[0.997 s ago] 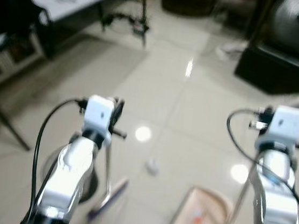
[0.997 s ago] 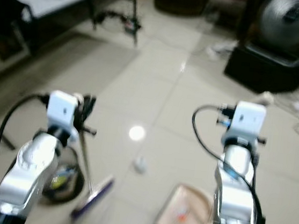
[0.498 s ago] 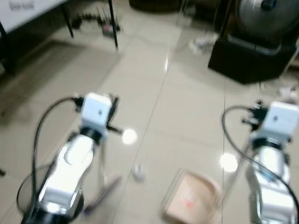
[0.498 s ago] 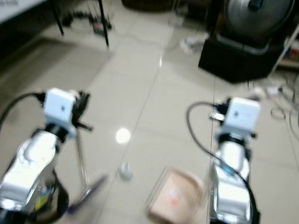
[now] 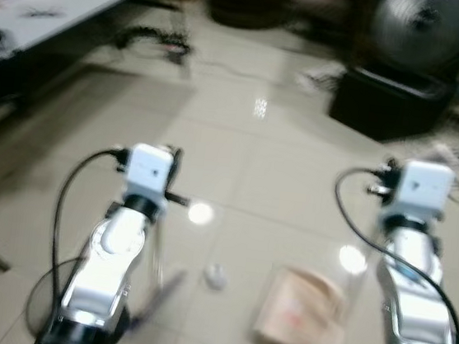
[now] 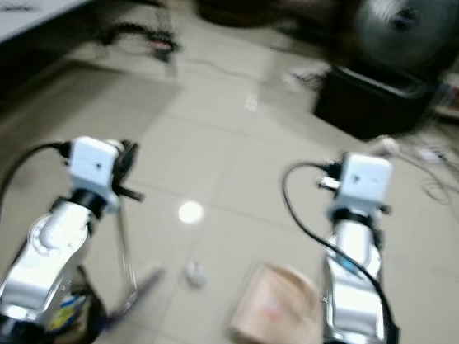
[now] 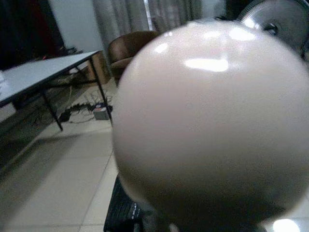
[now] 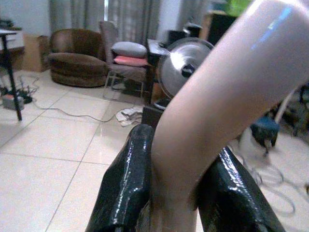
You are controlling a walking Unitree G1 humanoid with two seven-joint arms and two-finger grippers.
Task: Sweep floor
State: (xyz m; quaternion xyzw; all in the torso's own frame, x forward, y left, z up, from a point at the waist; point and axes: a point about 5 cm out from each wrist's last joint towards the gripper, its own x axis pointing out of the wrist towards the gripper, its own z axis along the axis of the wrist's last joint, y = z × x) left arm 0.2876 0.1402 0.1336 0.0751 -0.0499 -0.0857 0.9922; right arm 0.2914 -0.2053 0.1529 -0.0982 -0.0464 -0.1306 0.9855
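1. Camera view shifted; debris ball [image 5: 216,276] kept its place on the floor between broom head [image 5: 157,297] and dustpan [image 5: 300,319].
2. Left gripper [image 7: 145,220] clenched the broom handle; right gripper [image 8: 169,193] clenched the dustpan handle.
3. Debris lay right of the broom, nearer the left arm.

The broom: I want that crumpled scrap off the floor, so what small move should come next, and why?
Probably a short sweep of the broom toward the dustpan. The scrap lies on the tiles between them, and the right gripper already holds the dustpan's handle.
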